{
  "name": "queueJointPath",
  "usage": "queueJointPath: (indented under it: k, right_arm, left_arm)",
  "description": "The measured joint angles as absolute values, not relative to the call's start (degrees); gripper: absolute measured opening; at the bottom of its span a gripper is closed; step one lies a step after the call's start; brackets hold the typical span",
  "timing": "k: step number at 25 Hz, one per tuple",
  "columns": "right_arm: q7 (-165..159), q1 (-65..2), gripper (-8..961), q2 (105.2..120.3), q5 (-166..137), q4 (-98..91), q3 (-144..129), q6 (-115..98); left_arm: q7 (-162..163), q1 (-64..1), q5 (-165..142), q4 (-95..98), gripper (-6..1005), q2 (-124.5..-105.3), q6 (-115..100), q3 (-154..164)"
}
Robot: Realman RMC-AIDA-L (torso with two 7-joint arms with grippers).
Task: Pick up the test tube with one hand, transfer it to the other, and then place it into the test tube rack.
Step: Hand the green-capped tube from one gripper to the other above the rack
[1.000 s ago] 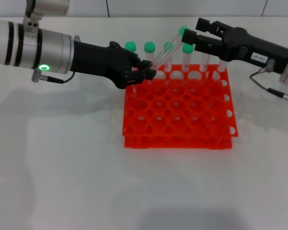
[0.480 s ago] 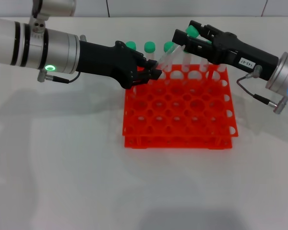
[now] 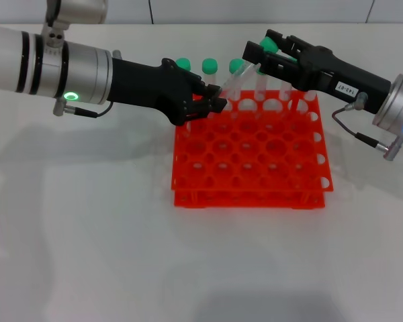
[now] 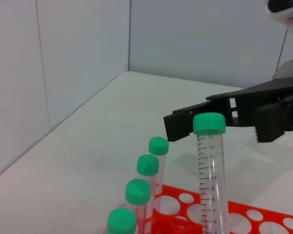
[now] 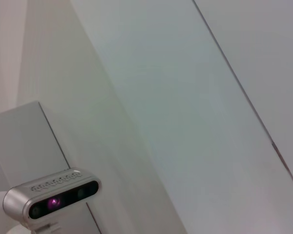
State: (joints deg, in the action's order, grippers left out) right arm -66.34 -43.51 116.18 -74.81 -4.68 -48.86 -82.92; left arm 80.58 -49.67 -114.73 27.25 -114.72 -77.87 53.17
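Observation:
My left gripper (image 3: 213, 104) is shut on the lower end of the test tube (image 3: 236, 77) and holds it slanted above the back edge of the orange-red rack (image 3: 248, 157). The tube's green cap (image 3: 269, 44) points toward my right gripper (image 3: 257, 43), which is open, with one finger on each side of the cap. In the left wrist view the tube (image 4: 211, 175) stands upright. Its cap (image 4: 209, 123) is level with the right gripper's black fingers (image 4: 185, 122), which stand apart. The right wrist view shows none of these.
Several more green-capped tubes (image 3: 209, 65) stand in the rack's back row. They also show in the left wrist view (image 4: 148, 165). The white table (image 3: 87, 235) lies in front of and beside the rack. The right wrist view shows only a wall and a grey camera unit (image 5: 51, 200).
My right gripper has moved left and closed in on the tube's cap. My left gripper shifted slightly right with the tube. Almost nothing has moved in the last half second.

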Motion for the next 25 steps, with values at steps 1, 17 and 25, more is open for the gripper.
queueJointPath:
  k: [1, 17, 25]
  right_arm:
    - [-66.34, -43.5, 868, 116.18, -74.81, -4.66, -48.9, -82.83]
    - [-66.27, -43.24, 413, 116.18, -74.78, -4.57, -48.62, -82.53]
    - [-66.27, -43.24, 259, 116.18, -74.64, -4.57, -48.87, -82.53]
  left_arm:
    - [80.56, -49.67, -114.73, 27.25, 260, -114.75, -77.87, 53.17]
    - [80.54, -48.99, -114.88, 28.5, 271, -115.13, -78.26, 53.26]
    - [81.41, -48.98, -114.91, 28.62, 276, -115.28, -78.16, 53.26]
